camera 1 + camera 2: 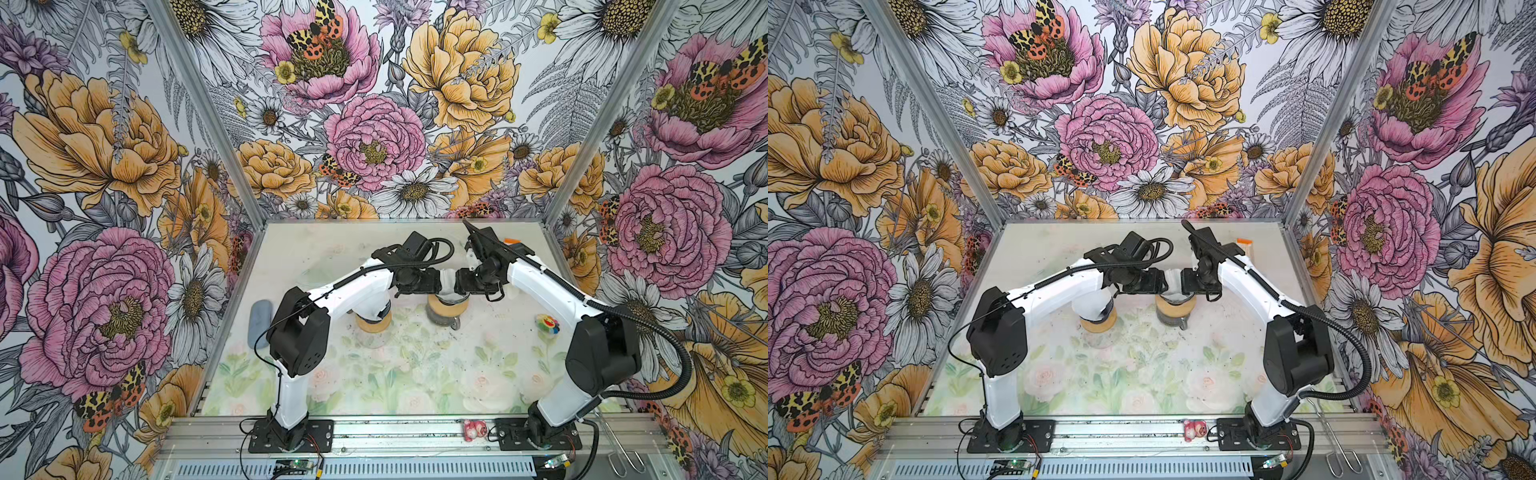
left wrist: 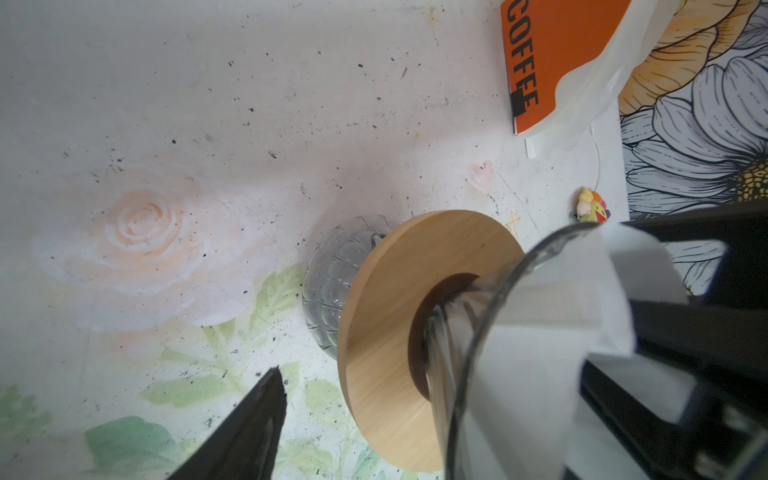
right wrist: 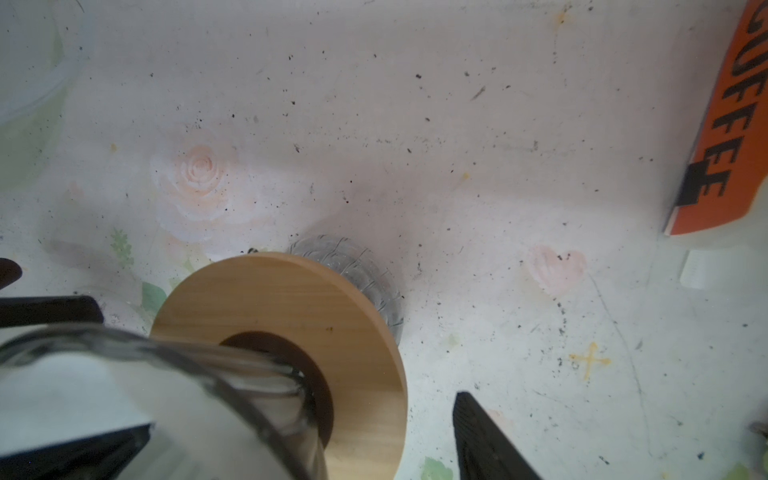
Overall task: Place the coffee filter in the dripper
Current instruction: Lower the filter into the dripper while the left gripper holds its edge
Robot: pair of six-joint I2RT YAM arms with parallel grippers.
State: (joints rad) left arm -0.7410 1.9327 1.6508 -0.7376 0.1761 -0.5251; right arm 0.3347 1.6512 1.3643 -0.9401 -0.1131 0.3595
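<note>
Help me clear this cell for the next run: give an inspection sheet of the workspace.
Surface: floral-print tabletop, speckled with dark specks.
Job's things: white paper coffee filter inside clear glass dripper with round wooden collar.
Clutter: second wooden-collared glass vessel, orange coffee bag, small multicoloured plush toy.
Grippers: left gripper and right gripper open, fingers straddling the dripper rim.
Cables: black corrugated conduit along each arm.
Surroundings: floral-papered walls; pink toy on aluminium front rail.

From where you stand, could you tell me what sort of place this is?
Probably a robot test cell set up for coffee making: flower-papered walls, two arms bolted to a front rail, a glass dripper and an orange coffee bag.
</note>
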